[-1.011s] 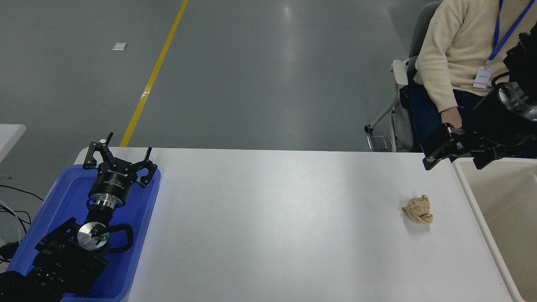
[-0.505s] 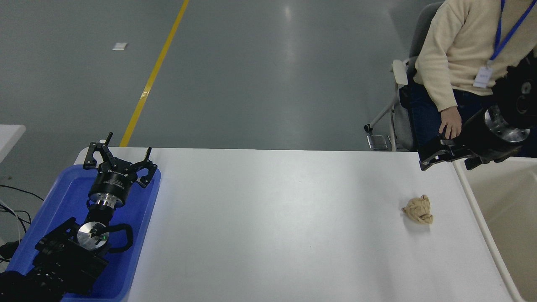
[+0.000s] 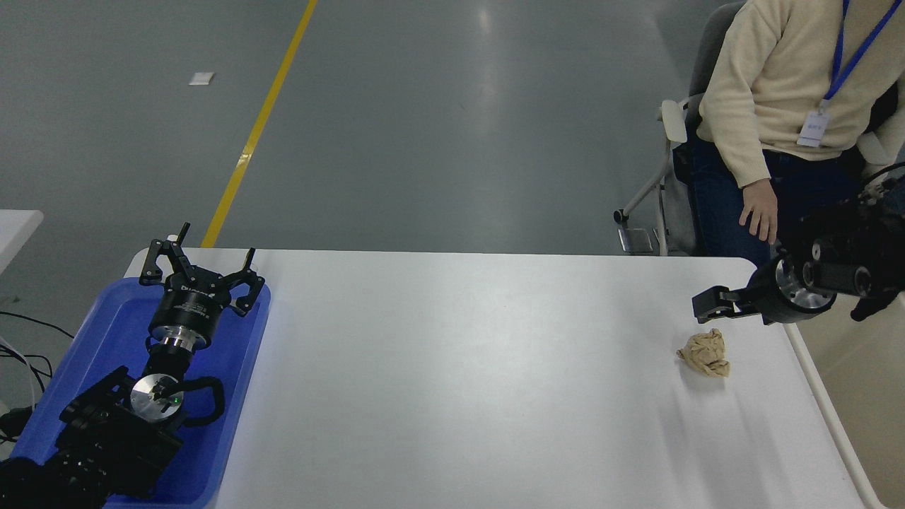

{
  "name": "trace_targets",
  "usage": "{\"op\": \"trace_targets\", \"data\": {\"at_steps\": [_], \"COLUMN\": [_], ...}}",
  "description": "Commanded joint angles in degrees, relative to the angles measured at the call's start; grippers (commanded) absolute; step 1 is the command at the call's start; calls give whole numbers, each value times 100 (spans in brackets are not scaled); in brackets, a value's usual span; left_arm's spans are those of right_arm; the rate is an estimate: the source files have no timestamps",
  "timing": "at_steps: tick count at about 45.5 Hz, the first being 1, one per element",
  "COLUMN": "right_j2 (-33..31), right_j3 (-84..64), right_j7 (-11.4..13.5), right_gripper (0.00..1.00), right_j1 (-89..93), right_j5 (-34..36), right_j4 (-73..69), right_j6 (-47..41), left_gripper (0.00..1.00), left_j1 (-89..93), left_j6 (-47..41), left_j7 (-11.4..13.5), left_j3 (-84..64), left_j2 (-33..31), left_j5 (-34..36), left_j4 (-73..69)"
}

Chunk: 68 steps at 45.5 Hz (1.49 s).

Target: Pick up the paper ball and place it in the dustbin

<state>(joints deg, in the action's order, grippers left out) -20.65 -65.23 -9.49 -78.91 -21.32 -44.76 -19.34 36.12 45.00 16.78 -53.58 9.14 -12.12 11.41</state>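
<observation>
On the white table (image 3: 459, 367), toward its right side, sits the paper ball (image 3: 705, 353): a lumpy tan wad, all creases and folds, resting free on the smooth matte top with a soft shadow under it. Just past it, a little farther from me and to the right, hangs the right gripper (image 3: 710, 305), black and blocky, pointing left out of a shiny metal wrist ring. It is near the ball but not touching it. From this angle I only see the fingers edge-on as one dark block, so I cannot tell whether they are apart or together.

Along the table's right edge runs the dustbin (image 3: 824, 403), a cream plastic box with a thick rounded rim and smooth beige walls inside; only its left part shows. The ball lies outside it, on the table, a short way from the rim.

Over at the lower left, the left gripper (image 3: 201, 267) is parked above a shallow blue tray (image 3: 106, 339) of glossy plastic with rounded corners, its thin black fingers spread wide and holding nothing.

Beyond the far edge a person (image 3: 785, 78) in a cream knit sweater sits on a grey chair, one hand (image 3: 758, 215) hanging loose near the table's corner.
</observation>
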Motion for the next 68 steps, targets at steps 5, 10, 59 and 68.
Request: {"op": "trace_targets", "data": {"at_steps": [5,10,59,68], "right_j2": [334,360,466,334], "right_j3": [335,344,625,607], "right_j7": [9,9,70,105], "right_gripper": [100,100,3,0], "right_j1": [1159,1370,1932,1783], "right_j5": [-3,-3,1262,1289], "right_j4": [679,714,1215,847], "right_j6": [781,1195,1415,1187], "left_gripper": [100,100,100,100], "left_j1": [0,0,0,9], "left_j6": [0,0,0,0], "left_j7": [0,0,0,0], "left_j3": [5,-4,-4,5], "left_j2": [0,0,0,0], "left_j5": [-1,-1,-1,-1], "left_j4": [2,2,2,2]}}
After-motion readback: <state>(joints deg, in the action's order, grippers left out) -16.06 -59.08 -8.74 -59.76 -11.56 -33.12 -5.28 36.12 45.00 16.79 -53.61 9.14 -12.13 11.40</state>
